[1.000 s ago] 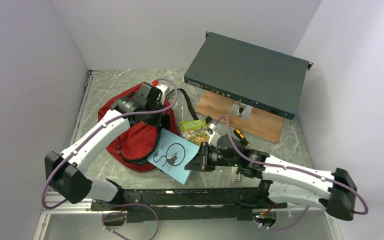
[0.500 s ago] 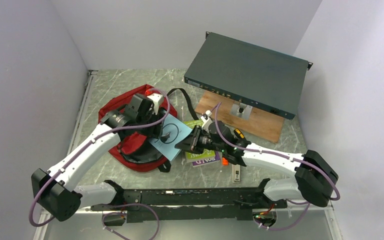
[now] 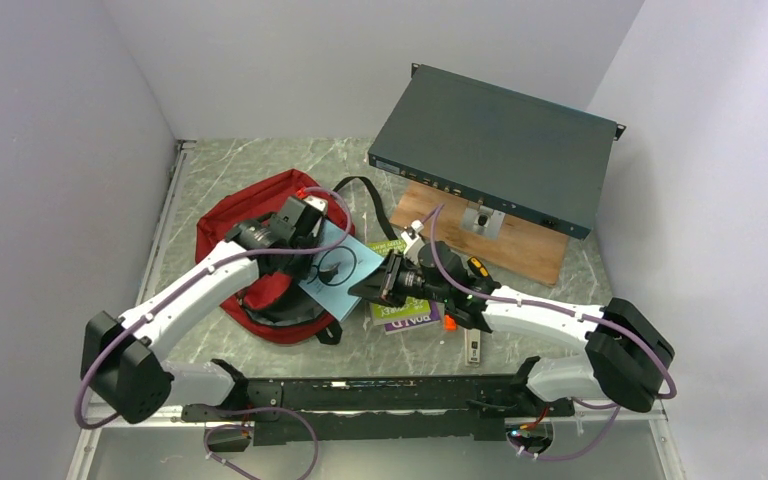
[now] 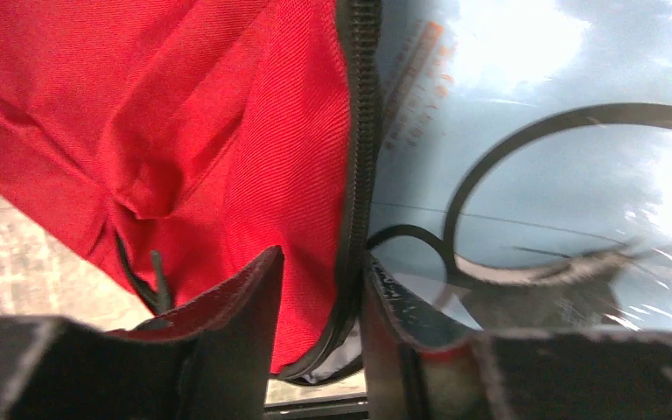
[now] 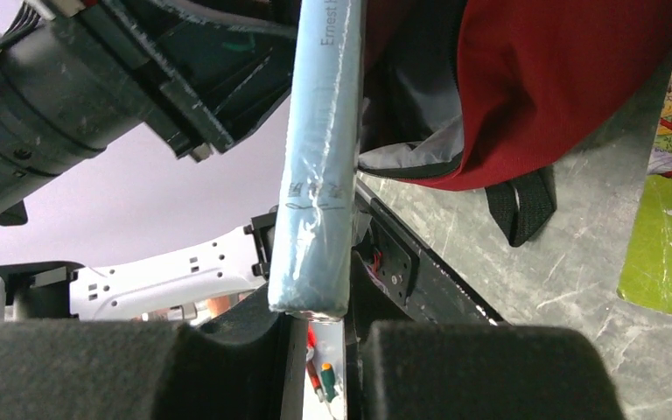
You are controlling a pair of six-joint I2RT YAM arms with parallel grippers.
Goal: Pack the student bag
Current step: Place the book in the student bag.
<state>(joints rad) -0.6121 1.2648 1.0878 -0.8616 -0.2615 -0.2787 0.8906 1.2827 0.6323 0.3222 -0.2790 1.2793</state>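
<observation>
Between parted left fingers, student bag zip edge; right fingers clamped on book

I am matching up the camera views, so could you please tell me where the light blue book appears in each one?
Top external: the light blue book lies at centre, at the student bag's right edge.
Left wrist: the book fills the right half, right of the bag's zip.
Right wrist: the book stands edge-on at centre, left of the bag.
Shared landmark: the red student bag.
</observation>
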